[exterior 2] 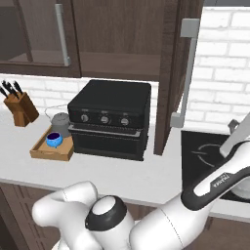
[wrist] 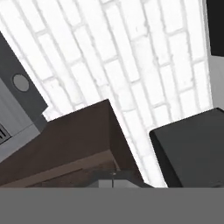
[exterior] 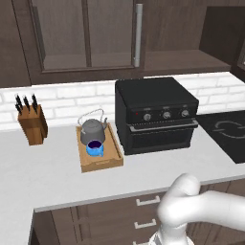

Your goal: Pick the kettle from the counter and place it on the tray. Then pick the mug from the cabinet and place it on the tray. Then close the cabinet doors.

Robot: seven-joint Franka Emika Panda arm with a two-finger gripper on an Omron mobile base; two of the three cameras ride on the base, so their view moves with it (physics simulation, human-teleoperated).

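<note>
Kettle and blue mug both sit in the wooden tray on the counter, mug just in front of the kettle, tray just left of the black toaster oven. Knife block stands further left. One cabinet door hangs open, edge-on in my right base view. My end effector's fingers are together, holding nothing; my hand view faces white brick wall.

black oven, knife block, dark hob
</note>
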